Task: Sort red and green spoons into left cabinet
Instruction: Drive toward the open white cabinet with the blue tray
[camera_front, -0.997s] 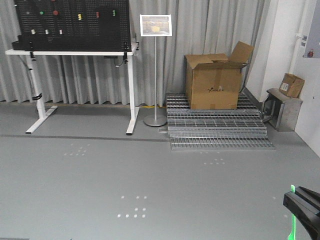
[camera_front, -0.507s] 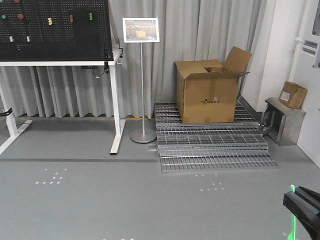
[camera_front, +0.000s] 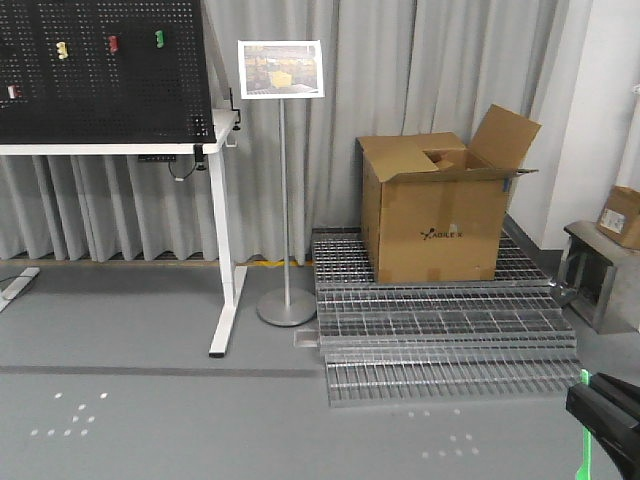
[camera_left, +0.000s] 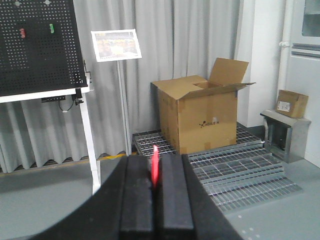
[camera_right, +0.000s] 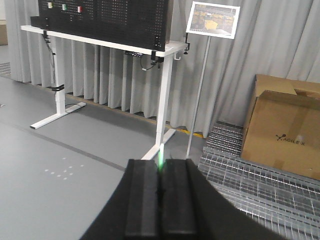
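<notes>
Left gripper grasps the red spoon; right gripper grasps the green spoon. The cardboard box at centre right is printed "AGILE·X".

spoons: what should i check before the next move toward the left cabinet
1. Grip on red spoon by left gripper: ok, pinched.
2. Grip on green spoon by right gripper: ok, pinched.
3. Sight of left cabinet: not ok, no view shows it.
4. Path straight ahead: not ok, grating stack and cardboard box stand there.
5. How deep the red spoon sits in its grip: cannot tell, only a thin tip shows.
</notes>
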